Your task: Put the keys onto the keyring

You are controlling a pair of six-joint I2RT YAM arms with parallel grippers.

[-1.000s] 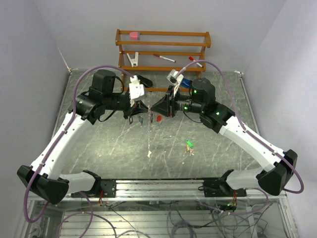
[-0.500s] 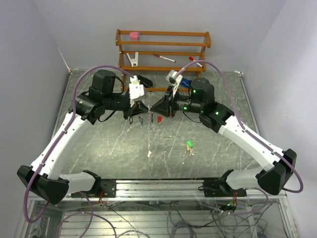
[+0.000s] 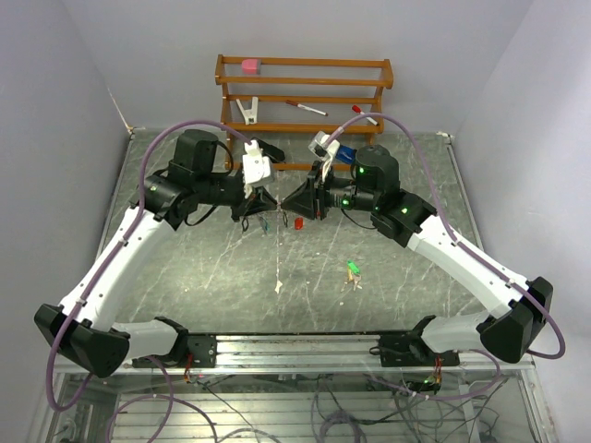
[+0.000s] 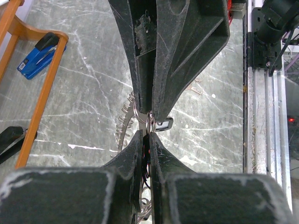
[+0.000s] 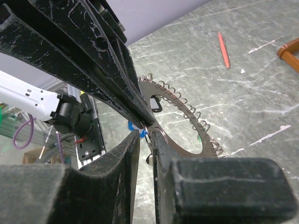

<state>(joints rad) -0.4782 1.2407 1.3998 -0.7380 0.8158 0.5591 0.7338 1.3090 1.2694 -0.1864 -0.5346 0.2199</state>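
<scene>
My left gripper [image 3: 273,200] and right gripper [image 3: 288,200] meet tip to tip above the middle of the table. The keyring [image 5: 187,112], a thin silver hoop fringed with small coils and keys, hangs from the left gripper [image 4: 148,134], whose jaws are shut on its edge. The right gripper [image 5: 145,136] is slightly open at a small wire loop of a key, pressed against the hoop. A red-tagged key [image 3: 297,222] dangles just below the fingertips. A blue tag [image 5: 135,126] and a black tag [image 4: 163,124] hang close by. A green key [image 3: 352,269] lies on the table.
A wooden rack [image 3: 305,92] stands at the back with a pink block, a white clip and a red pen. A blue object [image 4: 39,55] lies by the rack's foot. A red pen [image 5: 223,49] lies on the marble top. A metal rail [image 4: 261,93] runs along the near edge.
Both grippers have stayed in place, still tip to tip. The grips look the same.
</scene>
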